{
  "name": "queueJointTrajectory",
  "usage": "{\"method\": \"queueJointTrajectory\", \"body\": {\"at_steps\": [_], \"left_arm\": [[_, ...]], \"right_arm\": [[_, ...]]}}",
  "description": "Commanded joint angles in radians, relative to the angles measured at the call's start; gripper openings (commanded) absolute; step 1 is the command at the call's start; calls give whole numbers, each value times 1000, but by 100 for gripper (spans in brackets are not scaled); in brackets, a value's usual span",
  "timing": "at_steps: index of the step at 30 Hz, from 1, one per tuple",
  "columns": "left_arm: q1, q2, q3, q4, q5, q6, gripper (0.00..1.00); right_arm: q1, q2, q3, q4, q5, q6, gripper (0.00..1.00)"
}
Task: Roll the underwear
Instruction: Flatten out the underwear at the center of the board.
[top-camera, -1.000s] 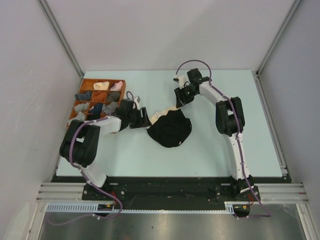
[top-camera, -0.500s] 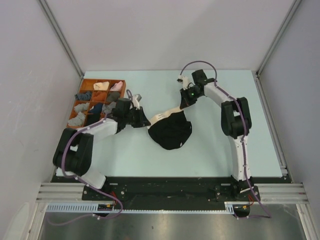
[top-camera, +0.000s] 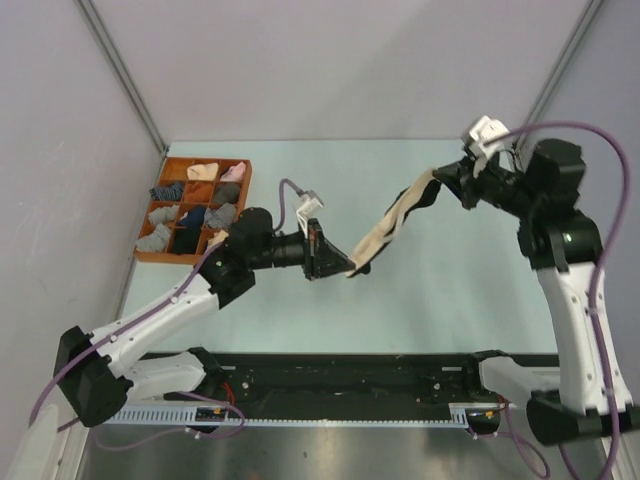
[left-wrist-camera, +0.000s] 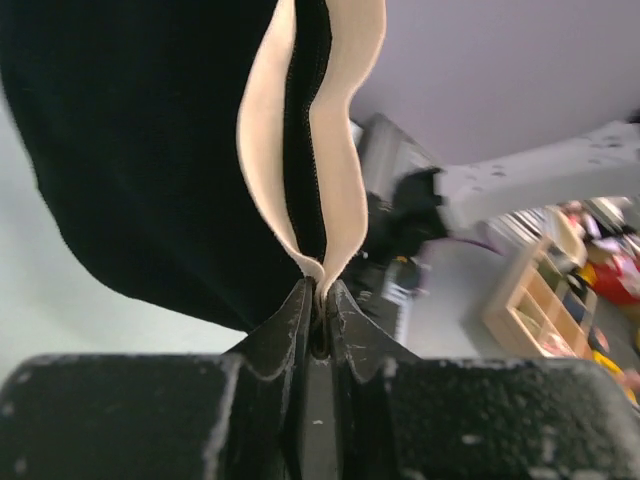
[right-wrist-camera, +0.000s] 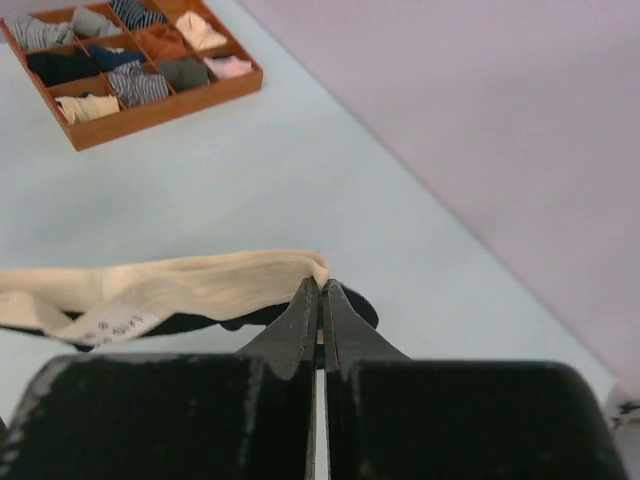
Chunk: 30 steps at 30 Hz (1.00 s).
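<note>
The underwear (top-camera: 392, 222), black with a cream-beige band, hangs in the air over the table's middle, stretched slantwise between both grippers. My left gripper (top-camera: 343, 267) is shut on its lower end; in the left wrist view the jaws (left-wrist-camera: 320, 297) pinch the folded cream band (left-wrist-camera: 345, 150), with the black cloth (left-wrist-camera: 140, 150) hanging to the left. My right gripper (top-camera: 440, 190) is shut on the upper end, raised at the right. The right wrist view shows its tips (right-wrist-camera: 320, 287) closed on the cream edge (right-wrist-camera: 180, 285), black fabric below it.
An orange-brown tray (top-camera: 200, 161) of small rolled bundles sits at the table's back left, also in the right wrist view (right-wrist-camera: 150, 113). Grey walls close in the pale table (top-camera: 300, 310) on the left, back and right.
Both grippers closed on the band and lifted the underwear off the table. The right arm swung up and right; the left gripper moved right. The cloth is now pulled taut between them.
</note>
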Motion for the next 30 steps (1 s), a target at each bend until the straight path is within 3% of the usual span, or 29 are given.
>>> {"method": "queueJointTrajectory", "body": {"at_steps": [1,5,8,15,18,19,20,22,23,24,25,27,30], "left_arm": [[-147,-20,63,82,-28,-89,14],[-170,-80,-11,148,-109,-131,14],[-161,-147,-145,155,-256,-148,15],[-101,-259,-612,325,-560,-342,19],[-78,-291,-784,352,-729,-444,32],[-62,-307,-827,334,-747,-453,36],[-28,-327,-832,305,-750,-462,43],[0,-417,-793,184,-749,-432,61],[14,-443,-764,136,-755,-374,68],[20,-471,-733,98,-754,-337,82],[29,-480,-670,58,-737,-288,89],[99,-445,-603,51,-578,-136,96],[225,-222,-440,85,-243,8,98]], "right_arm": [[-1,-124,-38,-68,32,-48,0],[5,-100,-30,-59,27,-29,0],[45,33,-41,-7,6,-9,0],[299,545,-61,222,-47,49,0],[384,803,47,299,47,49,16],[404,940,201,265,58,44,22],[405,990,280,157,58,47,25],[392,1030,362,101,36,63,33],[378,999,346,96,36,40,37],[370,962,315,93,50,14,41],[363,924,283,90,53,-11,51],[318,824,199,25,30,-116,59],[220,735,114,-130,-51,-261,64]]}}
